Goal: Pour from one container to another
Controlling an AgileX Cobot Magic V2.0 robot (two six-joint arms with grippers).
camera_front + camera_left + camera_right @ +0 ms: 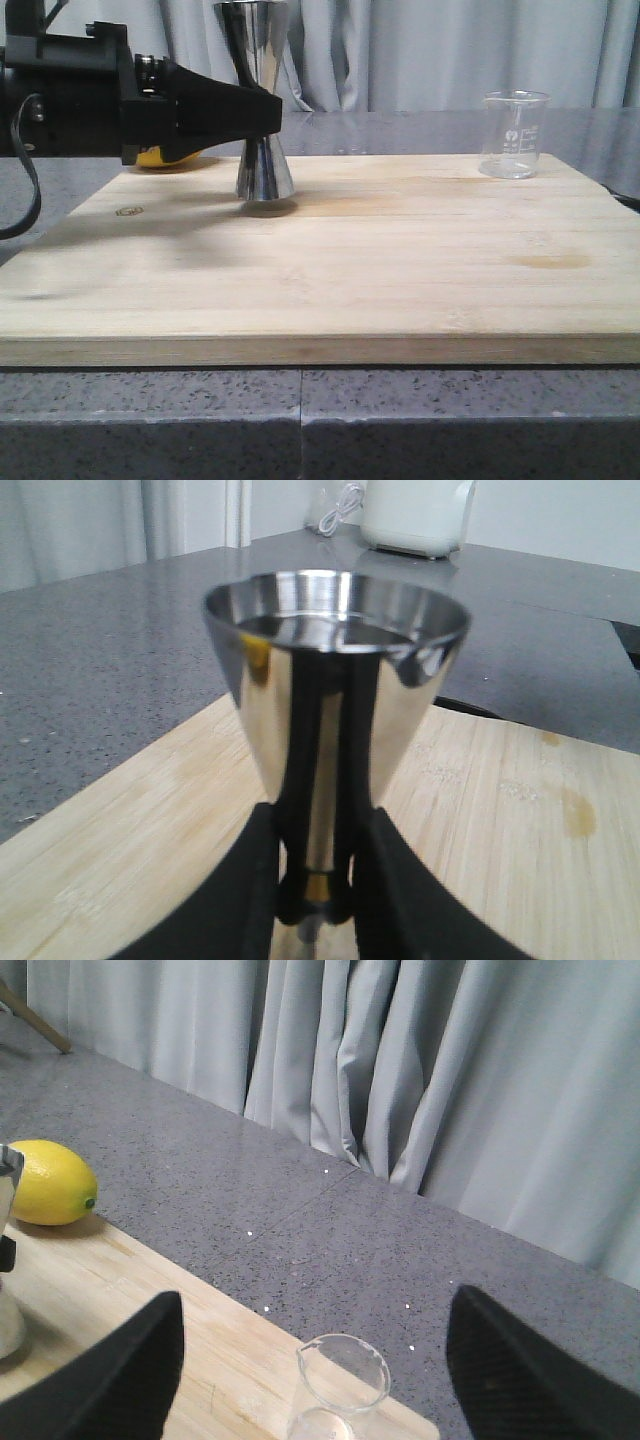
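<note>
The left hand [262,112] reaches in level, clamped on the jigger [262,70] at its waist, upright on the board [330,270]; right hand [310,1385] spread wide above the beaker [515,134], far right; jigger's top cropped.

Left pincer [262,108] clamped level at mid-height; right pincer [315,1380] spread wide, nearly level.

jigger [262,110] left on board [400,270], beaker [514,134] far right.

steel jigger [262,110] upright, glass beaker [515,134] upright
</note>
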